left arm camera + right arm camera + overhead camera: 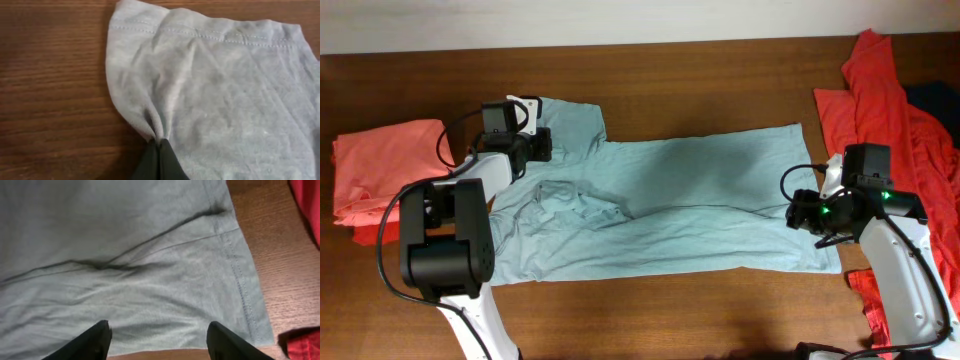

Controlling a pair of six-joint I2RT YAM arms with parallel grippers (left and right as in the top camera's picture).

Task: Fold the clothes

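A pale grey-blue T-shirt (pixel 690 200) lies spread across the wooden table, collar end to the left and hem to the right. My left gripper (pixel 542 143) sits at its far-left sleeve (pixel 215 85). In the left wrist view, the left gripper (pixel 159 142) is shut on a pinched ridge of the sleeve's edge. My right gripper (pixel 800 212) hovers over the shirt near its right hem. It shows open in the right wrist view (pixel 159 330), with wide-apart fingertips (pixel 102 332) above the shirt's side edge (pixel 165 307) and nothing between them.
A folded salmon-pink garment (pixel 380 165) lies at the far left. Red garments (pixel 880 90) are heaped at the right, with a dark cloth (pixel 935 100) behind them. Red fabric (pixel 302 345) also lies just past the shirt's hem corner. Bare wood (pixel 50 90) borders the sleeve.
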